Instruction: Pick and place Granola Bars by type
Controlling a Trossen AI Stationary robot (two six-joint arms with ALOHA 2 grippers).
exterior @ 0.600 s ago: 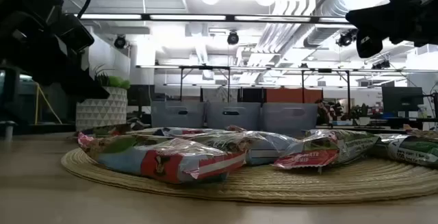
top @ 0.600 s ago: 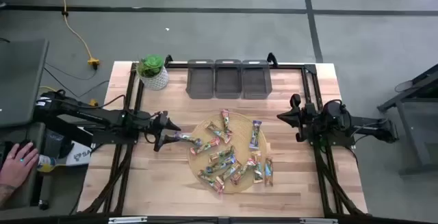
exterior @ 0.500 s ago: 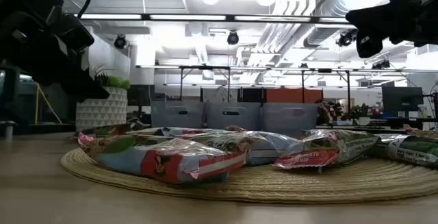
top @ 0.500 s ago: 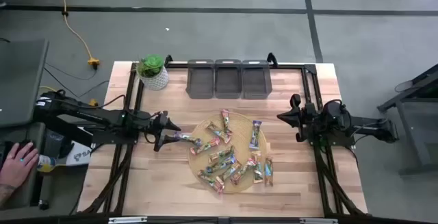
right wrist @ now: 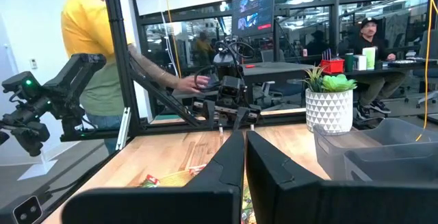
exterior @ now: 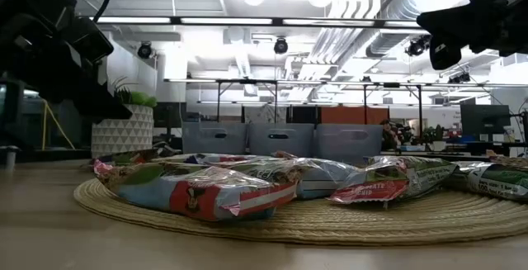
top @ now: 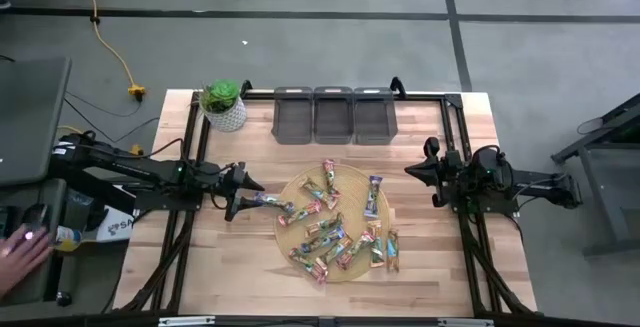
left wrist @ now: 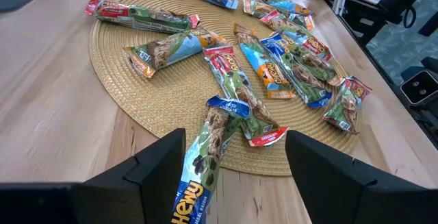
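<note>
While the shiny multicoloured granola bars (top: 335, 229) lie scattered on the round woven straw mat (top: 290, 192) from above, the left gripper (top: 240, 192) hangs at its edge — its wrist view shows fingers (left wrist: 157, 166) spread around a blue-green bar (left wrist: 205, 162) — and the right gripper (right wrist: 243, 157), parked aside, is pressed together.

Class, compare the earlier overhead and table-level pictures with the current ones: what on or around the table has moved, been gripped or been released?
Only the person's hand at the left edge beside the table has moved, sliding down and outward. The left gripper by the mat's left edge, the right gripper, the granola bars and the three grey bins stayed as they were. Nothing was gripped or released.
</note>
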